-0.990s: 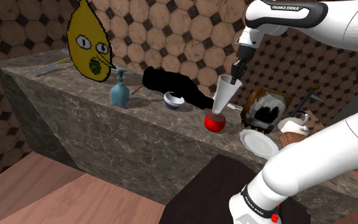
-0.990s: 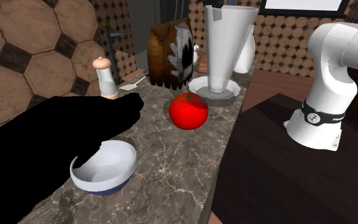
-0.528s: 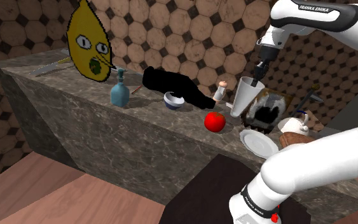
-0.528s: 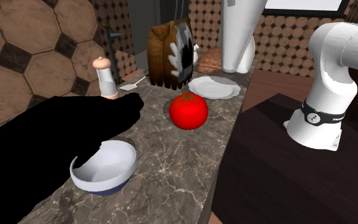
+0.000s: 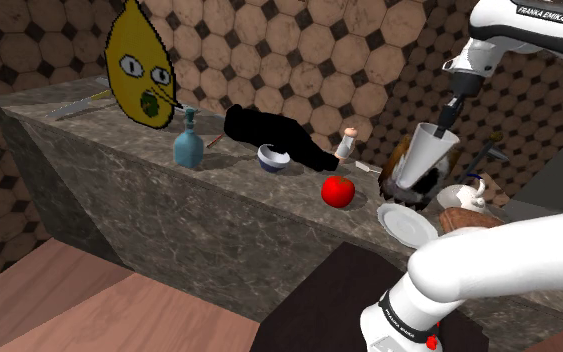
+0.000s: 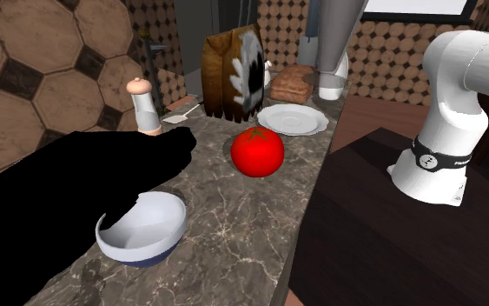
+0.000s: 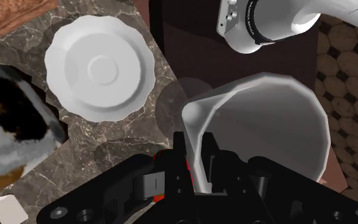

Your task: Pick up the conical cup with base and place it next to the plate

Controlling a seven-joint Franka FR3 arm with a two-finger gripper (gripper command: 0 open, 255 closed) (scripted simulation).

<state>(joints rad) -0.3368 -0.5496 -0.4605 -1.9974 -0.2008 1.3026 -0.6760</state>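
Jaws are clamped on the rim wall of the cup (image 7: 266, 121), one finger inside it and one outside, so the gripper (image 7: 199, 151) has a solid hold on it. The cup hangs in the air off the counter (image 5: 219, 215), just up and beyond the plate (image 5: 406, 224) in the shoulder view. A second ago it was sitting right above the tomato (image 5: 338, 190), and half a second ago it was between tomato and plate. So it has swung steadily toward the shoulder view's right and gone up a bit too. In the second exterior view it has climbed until its wide top runs off the frame. From the wrist, the plate is just off to the side of the cup. I'd say the carry is still under way. What's left is finishing the move, lowering it onto bare counter beside the plate and letting go without clipping the plate's rim.
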